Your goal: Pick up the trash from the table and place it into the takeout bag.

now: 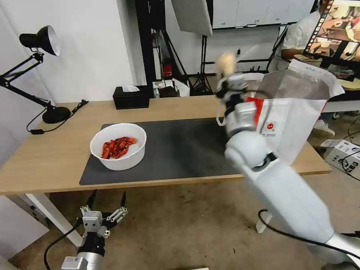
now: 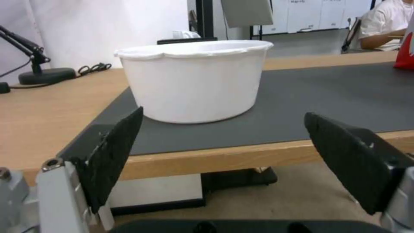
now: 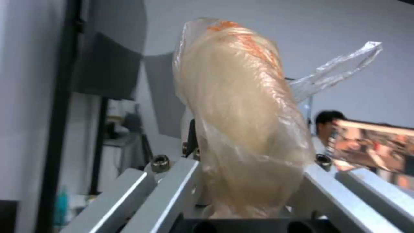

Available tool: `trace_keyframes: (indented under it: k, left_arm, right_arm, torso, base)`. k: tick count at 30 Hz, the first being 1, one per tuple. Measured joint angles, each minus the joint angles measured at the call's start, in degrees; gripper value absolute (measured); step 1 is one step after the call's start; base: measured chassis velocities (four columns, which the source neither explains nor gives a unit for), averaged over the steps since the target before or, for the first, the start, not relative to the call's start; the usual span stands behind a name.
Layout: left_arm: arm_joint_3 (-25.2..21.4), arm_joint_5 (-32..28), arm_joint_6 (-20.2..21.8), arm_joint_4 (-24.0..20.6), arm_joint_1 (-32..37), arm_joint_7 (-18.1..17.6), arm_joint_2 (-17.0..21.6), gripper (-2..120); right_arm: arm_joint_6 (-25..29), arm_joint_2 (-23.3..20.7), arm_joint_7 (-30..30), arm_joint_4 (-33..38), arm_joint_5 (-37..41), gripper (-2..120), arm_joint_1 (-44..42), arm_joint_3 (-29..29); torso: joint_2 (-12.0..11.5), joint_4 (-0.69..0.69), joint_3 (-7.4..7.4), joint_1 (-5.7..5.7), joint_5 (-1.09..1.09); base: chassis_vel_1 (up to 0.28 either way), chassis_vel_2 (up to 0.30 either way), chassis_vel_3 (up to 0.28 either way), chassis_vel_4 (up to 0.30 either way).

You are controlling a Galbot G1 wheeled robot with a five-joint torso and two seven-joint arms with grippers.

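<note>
The right gripper (image 1: 226,69) is raised beside the takeout bag's (image 1: 294,118) open mouth, blurred in the head view; the right wrist view shows its fingers pinching the plastic-wrapped beige ball (image 3: 245,129), whose lower end they hide; the left gripper (image 1: 106,201) hangs below the table (image 1: 42,161) edge, fingers spread; the crayfish shells (image 1: 117,147) show from above, while the left wrist view gives the white bowl's (image 2: 196,81) wall on the mat (image 2: 336,94).

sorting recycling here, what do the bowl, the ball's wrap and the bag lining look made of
Bowl: seemingly white plastic or foam; matte, thin wavy rim. Ball's wrap: thin clear plastic film, crinkled and glossy, held in the right gripper. Bag lining: silvery, probably foil.
</note>
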Motion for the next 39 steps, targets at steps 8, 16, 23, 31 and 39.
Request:
trace_keyframes:
  k: [8,16,23,31,39]
  left_arm:
    - [0.3,0.1,0.2,0.0,0.0,0.0,0.3,100]
    - [1.0,0.5,0.3,0.1,-0.2,0.0,0.1,100]
    - [1.0,0.6,0.3,-0.1,0.0,-0.1,0.2,100]
    - [1.0,0.6,0.4,-0.4,-0.1,-0.1,0.3,100]
    - [1.0,0.6,0.5,-0.2,-0.2,-0.1,0.3,100]
  right_arm:
    - [-5.7,-6.5,4.9,0.5,11.2,7,0.4,2.8]
    - [-9.1,-8.2,6.1,1.7,15.6,9,-1.2,4.0]
    - [-10.3,-8.5,6.8,2.7,18.6,34,-2.6,4.7]
    - [-10.5,-8.7,6.9,2.8,19.6,63,-2.7,5.0]
    - [-10.5,-8.4,6.7,2.2,20.2,92,-2.0,4.9]
  torso:
    - [0.0,-0.01,0.00,0.00,0.00]
    - [0.0,0.00,0.00,0.00,0.00]
    - [0.0,0.00,0.00,0.00,0.00]
    - [0.0,0.00,0.00,0.00,-0.01]
    - [0.0,0.00,0.00,0.00,-0.01]
  base:
    - [0.000,0.000,0.000,0.000]
    - [0.000,0.000,0.000,0.000]
    - [0.000,0.000,0.000,0.000]
    - [0.000,0.000,0.000,0.000]
    - [0.000,0.000,0.000,0.000]
